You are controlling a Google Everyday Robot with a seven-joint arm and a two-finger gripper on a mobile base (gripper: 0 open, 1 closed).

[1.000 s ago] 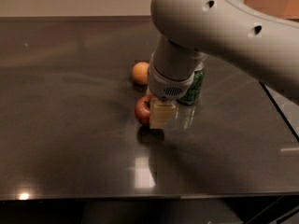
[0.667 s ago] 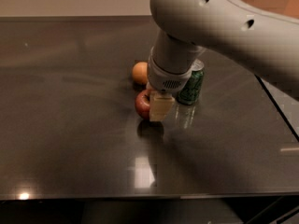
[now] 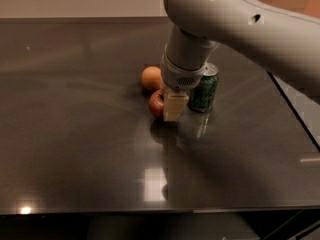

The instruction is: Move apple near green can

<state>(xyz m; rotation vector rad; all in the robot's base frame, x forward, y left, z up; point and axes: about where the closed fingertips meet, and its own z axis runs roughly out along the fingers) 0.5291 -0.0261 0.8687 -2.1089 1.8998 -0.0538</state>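
Arm enters from upper right of frame; thick pale link slopes down-left to a ribbed wrist collar, wrist pointing almost straight down at the surface.

Pincer sits low at frame centre, just above the dark surface, tip against the right side of the apple. Its cream body hides that side of the fruit; it is closed on the apple.

Apple rests just left of the pincer. Green can stands upright just right of it, near the apple. Orange fruit lies just behind the apple, toward upper left.
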